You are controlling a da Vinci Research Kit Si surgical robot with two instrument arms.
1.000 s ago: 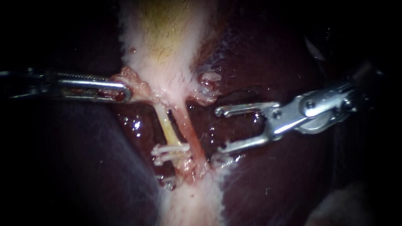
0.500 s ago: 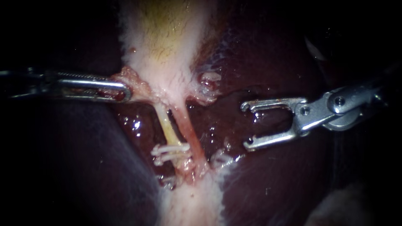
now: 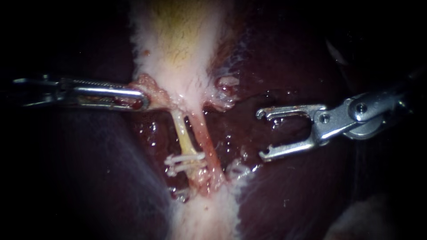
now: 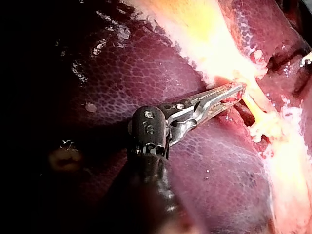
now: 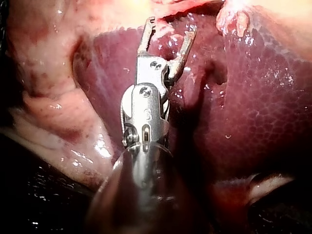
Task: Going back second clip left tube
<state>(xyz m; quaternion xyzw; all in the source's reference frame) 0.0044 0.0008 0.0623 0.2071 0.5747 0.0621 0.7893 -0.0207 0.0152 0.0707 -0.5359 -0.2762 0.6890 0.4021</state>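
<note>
Shines from the camera's side in the endoscope view, strongest on the pale whitish-yellow gallbladder [image 3: 178, 49], fading to near black at the left and right edges. Glints in small white specks on the wet dark-red liver [image 3: 284, 186] and along the polished steel right instrument [image 3: 261, 134]. Burns nearly white on that gallbladder in the left wrist view; leaves the dark round shafts [image 4: 156, 195] of both wrist views in deep shadow.
</note>
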